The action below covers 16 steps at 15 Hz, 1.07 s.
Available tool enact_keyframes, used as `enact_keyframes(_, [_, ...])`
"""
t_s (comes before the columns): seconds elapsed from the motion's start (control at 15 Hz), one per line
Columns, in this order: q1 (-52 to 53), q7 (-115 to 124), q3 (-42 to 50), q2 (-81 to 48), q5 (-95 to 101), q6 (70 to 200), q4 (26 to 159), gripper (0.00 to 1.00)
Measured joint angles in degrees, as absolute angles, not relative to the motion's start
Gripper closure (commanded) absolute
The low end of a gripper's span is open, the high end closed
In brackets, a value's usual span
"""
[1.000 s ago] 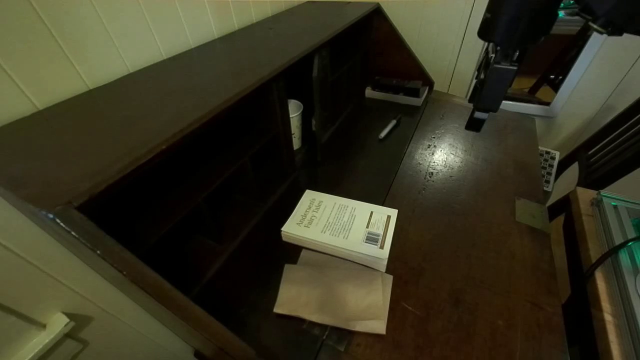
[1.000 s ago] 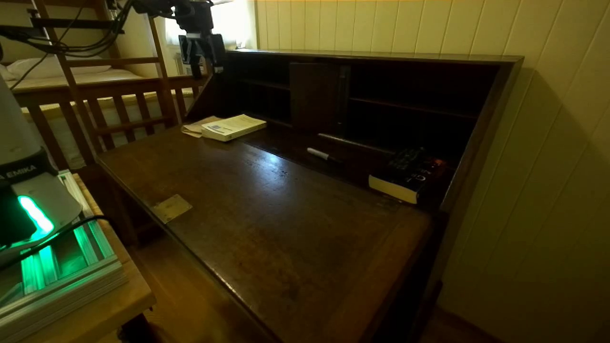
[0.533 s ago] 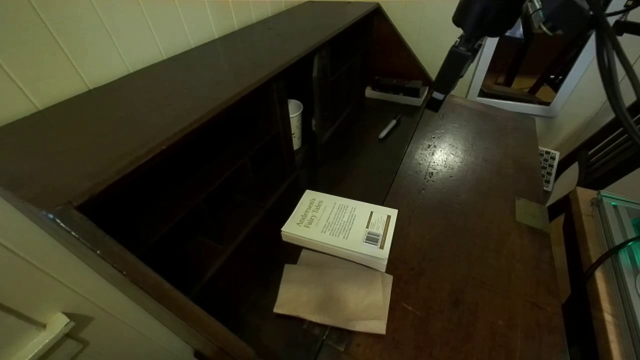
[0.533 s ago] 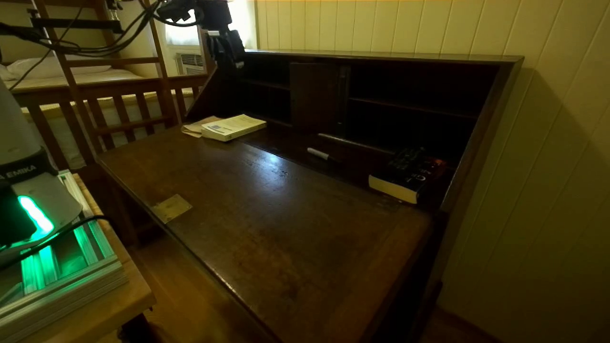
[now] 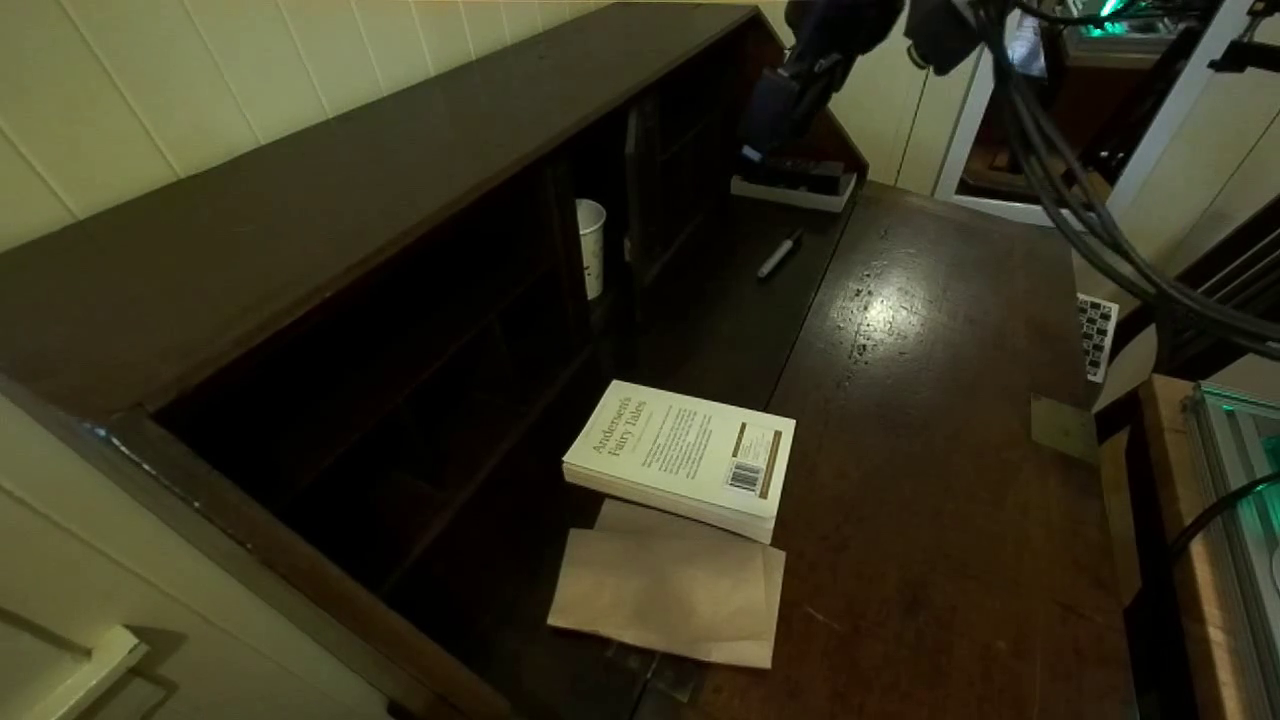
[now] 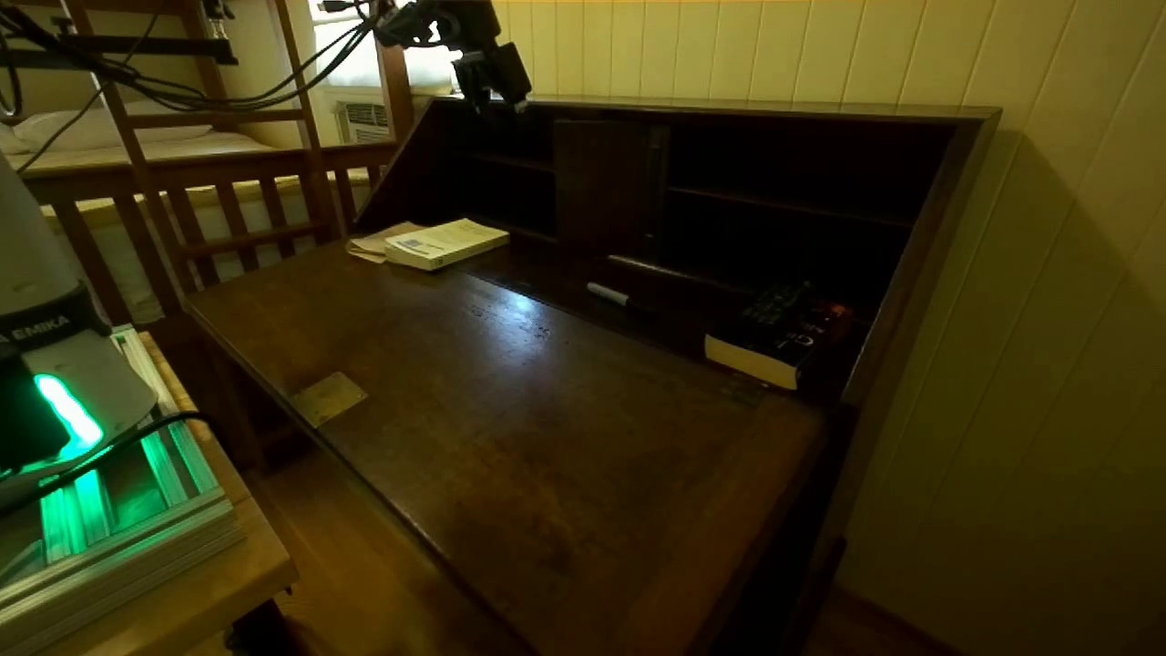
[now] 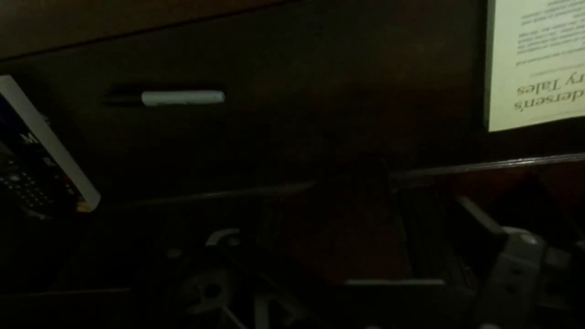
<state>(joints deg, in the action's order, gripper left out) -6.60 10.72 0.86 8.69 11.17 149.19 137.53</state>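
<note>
My gripper [image 6: 501, 107] is open and empty, high by the top front edge of the dark desk hutch [image 5: 450, 110]. In the wrist view the fingers stand wide apart, very dark, with no object between them. A grey marker with a black cap [image 7: 183, 98] lies on the desk; it shows in both exterior views [image 5: 776, 258]. A cream book, Andersen's Fairy Tales [image 5: 690, 450], lies flat beside a folded brown paper [image 5: 665, 595]. A thick black book [image 6: 756, 360] lies at the hutch's end. A white paper cup [image 5: 592, 250] stands in a hutch compartment.
The hutch has shelves, dividers and a small door [image 6: 601, 182] in the middle. The wooden desktop [image 5: 950, 450] reaches out in front. Cables [image 5: 1090, 230] hang from the arm. A bunk bed [image 6: 182, 146] stands behind, and a panelled wall [image 6: 747, 55] backs the hutch.
My gripper has swung from over the desktop towards the hutch and tilted. The cables have followed the arm. The books, marker, paper and cup have not moved.
</note>
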Motion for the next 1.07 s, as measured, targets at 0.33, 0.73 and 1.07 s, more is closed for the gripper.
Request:
enact_keyframes(0.33, [-6.3, 17.6, 0.8, -0.4, 15.7, 149.7, 127.7, 0.0])
enact_keyframes(0.73, [-4.3, 20.2, 0.9, -4.5, 16.0, 149.7, 122.6, 0.0])
enact_keyframes(1.07, [-4.0, 22.3, 2.1, -4.5, 16.0, 150.0, 122.6, 0.0])
